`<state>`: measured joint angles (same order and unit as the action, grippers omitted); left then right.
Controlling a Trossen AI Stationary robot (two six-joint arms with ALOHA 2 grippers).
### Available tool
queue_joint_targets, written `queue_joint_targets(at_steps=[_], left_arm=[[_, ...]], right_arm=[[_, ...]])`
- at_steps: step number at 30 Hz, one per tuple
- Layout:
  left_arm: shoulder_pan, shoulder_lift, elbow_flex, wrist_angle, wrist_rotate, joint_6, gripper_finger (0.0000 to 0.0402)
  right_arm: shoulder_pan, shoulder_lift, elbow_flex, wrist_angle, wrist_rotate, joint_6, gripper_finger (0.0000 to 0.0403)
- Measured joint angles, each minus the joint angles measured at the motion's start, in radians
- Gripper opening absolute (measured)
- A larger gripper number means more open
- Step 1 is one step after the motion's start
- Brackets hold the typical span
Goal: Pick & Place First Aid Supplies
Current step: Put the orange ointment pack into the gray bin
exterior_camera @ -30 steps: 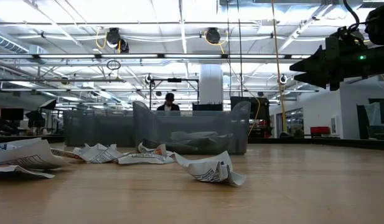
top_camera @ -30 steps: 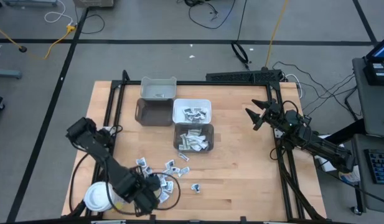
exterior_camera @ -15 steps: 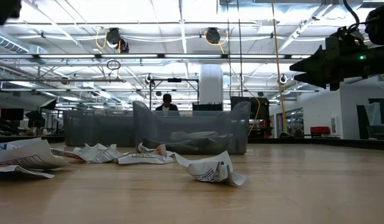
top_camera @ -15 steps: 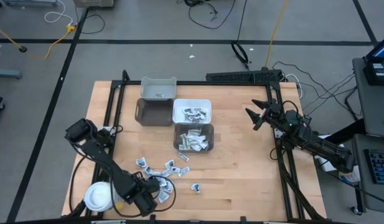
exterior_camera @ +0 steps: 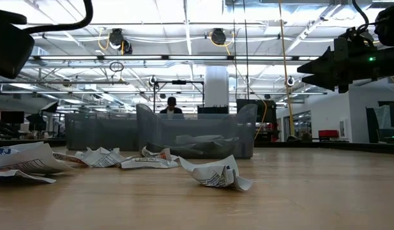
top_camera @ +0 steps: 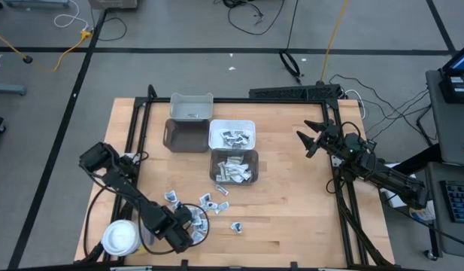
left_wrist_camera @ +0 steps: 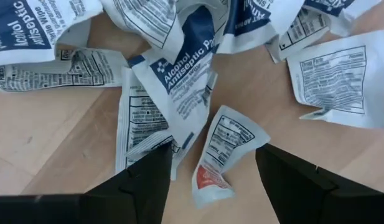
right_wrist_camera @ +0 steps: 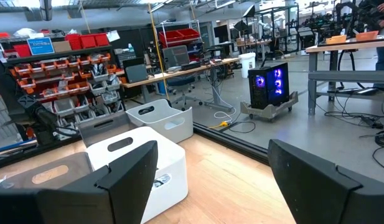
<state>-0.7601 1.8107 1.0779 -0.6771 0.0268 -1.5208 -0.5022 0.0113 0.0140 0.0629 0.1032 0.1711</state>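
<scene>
Left gripper [left_wrist_camera: 210,165] hangs low over the packet pile [top_camera: 192,211] near the table's front-left, fingers [left_wrist_camera: 142,180] apart, gripping nothing. Small red-tipped packet [left_wrist_camera: 220,152] lies on the wood right between the two fingers, not pinched yet. A bigger alcohol prep packet [left_wrist_camera: 179,78] sits just beside it, overlapping another printed packet [left_wrist_camera: 139,121] that runs under one finger. More packets crowd close around, some crumpled, all thin white paper with dark blue print. White-lidded jar [top_camera: 119,237] stands just beside the left arm at the front edge. One stray packet [top_camera: 236,226] lies apart from the pile. Farther back, mid-table, four bins: grey bin [top_camera: 233,166] and white bin [top_camera: 232,134] both hold packets, a dark bin beside the white one, a paler bin [top_camera: 190,107] behind. Wooden table [top_camera: 292,188], smooth planks. Right gripper [top_camera: 308,139] waits raised at the right side, well apart, fingers wide, empty.
</scene>
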Motion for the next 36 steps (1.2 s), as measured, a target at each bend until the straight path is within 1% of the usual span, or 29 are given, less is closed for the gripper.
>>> queue_joint_targets(at_steps=[4,8,12,20,26,29,33,36], left_arm=[[0.004,0.0,-0.001,0.007,0.001,0.0,0.0228],[0.006,0.0,-0.002,0.007,0.0,0.02,0.0204],[0.015,0.001,-0.002,0.008,0.004,0.024,0.0163],[0.04,0.002,-0.002,0.008,0.076,0.026,0.0072],[0.042,-0.005,-0.003,0.008,0.114,0.026,0.0012],[0.047,-0.033,-0.003,0.007,0.124,0.026,0.0006],[0.053,-0.108,-0.001,0.001,0.111,0.026,0.0022],[0.064,-0.161,-0.001,-0.003,0.107,0.028,0.0023]], right_arm=[[0.0,0.0,0.0,0.0,0.0,0.0,0.0297],[0.0,0.0,0.0,0.0,0.0,0.0,0.0297],[0.0,0.0,0.0,0.0,0.0,0.0,0.0297],[0.0,0.0,0.0,0.0,0.0,0.0,0.0297],[0.0,0.0,0.0,0.0,0.0,0.0,0.0297],[0.0,0.0,0.0,0.0,0.0,0.0,0.0297],[0.0,0.0,0.0,0.0,0.0,0.0,0.0297],[0.0,0.0,0.0,0.0,0.0,0.0,0.0297]])
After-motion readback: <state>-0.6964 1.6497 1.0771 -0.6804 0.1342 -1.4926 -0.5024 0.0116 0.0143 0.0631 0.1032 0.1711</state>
